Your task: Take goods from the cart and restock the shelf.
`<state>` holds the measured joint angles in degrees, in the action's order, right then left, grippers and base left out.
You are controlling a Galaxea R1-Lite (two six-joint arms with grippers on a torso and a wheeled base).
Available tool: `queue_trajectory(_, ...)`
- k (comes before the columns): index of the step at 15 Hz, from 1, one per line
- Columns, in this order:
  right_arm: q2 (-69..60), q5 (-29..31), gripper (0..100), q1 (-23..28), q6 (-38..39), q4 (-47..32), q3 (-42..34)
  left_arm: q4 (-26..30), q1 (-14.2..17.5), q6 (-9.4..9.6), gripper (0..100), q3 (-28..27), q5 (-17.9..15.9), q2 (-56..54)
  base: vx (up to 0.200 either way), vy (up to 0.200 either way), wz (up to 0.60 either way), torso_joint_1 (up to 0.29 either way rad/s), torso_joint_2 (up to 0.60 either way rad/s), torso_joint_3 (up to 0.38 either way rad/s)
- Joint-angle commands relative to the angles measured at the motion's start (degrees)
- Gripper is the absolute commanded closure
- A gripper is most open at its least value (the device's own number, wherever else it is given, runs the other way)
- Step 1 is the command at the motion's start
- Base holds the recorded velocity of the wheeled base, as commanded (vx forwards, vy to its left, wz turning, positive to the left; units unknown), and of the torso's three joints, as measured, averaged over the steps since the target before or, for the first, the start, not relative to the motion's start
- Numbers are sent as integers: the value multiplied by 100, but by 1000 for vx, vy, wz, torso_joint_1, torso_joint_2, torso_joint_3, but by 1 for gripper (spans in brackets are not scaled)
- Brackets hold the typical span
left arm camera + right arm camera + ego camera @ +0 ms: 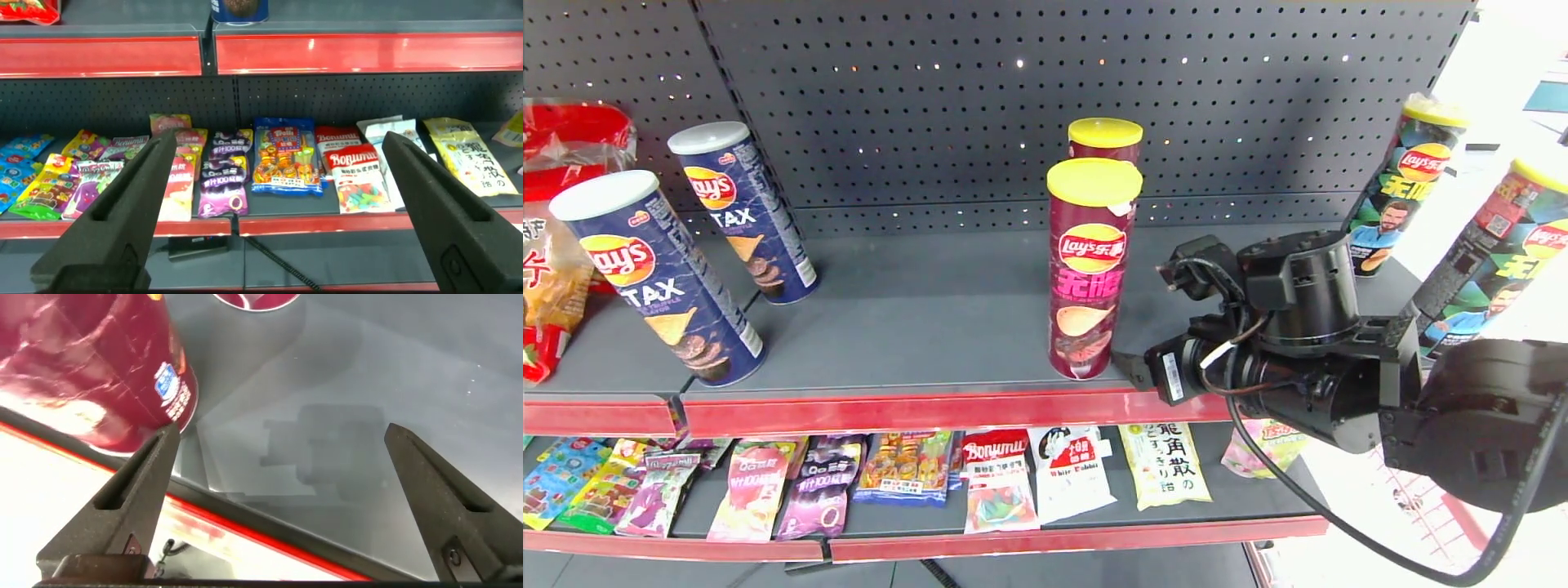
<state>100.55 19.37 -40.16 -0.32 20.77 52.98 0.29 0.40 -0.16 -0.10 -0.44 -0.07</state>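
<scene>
tall maroon yellow-lidded chip can [1088,282]

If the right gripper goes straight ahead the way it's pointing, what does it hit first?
Likely the front maroon chips can: one finger of the open right gripper lines up with its base. The gap itself faces bare shelf board; depth unclear.
</scene>
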Motion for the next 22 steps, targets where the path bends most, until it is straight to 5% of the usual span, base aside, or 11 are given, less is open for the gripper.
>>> queue_trajectory(1, -9, 5, 0, -1, 5, 6, 2, -3, 4, -2, 0, 1, 0, 7, 0, 0, 0, 0, 0, 0)
queue_trajectory(6, -756, -3, 0, 157, -3, 6, -587, -3, -5, -2, 0, 1, 0, 7, 0, 0, 0, 0, 0, 0)
queue_trajectory(12, -3964, 5, 0, 166, -47, 6, -3145, -3, 4, -2, 0, 1, 0, 7, 0, 0, 0, 0, 0, 0)
queue_trajectory(14, -5353, -179, 0, 526, -65, -302, -4041, -3, 4, -2, 0, 1, 0, 7, 0, 0, 0, 0, 0, 0)
queue_trajectory(18, -7550, -2166, 0, 2231, -188, -2332, -4191, -3, 4, -2, 0, 1, 0, 7, 0, 0, 0, 0, 0, 0)
queue_trajectory(20, -8279, -2667, 0, 3137, -337, -2552, -4349, -3, -5, -2, 0, 1, 0, 7, 0, 0, 0, 0, 0, 0)
queue_trajectory(22, -8719, -2728, 0, 3523, -346, -2526, -4498, -3, 4, -2, 0, 1, 0, 7, 0, 0, 0, 0, 0, 0)
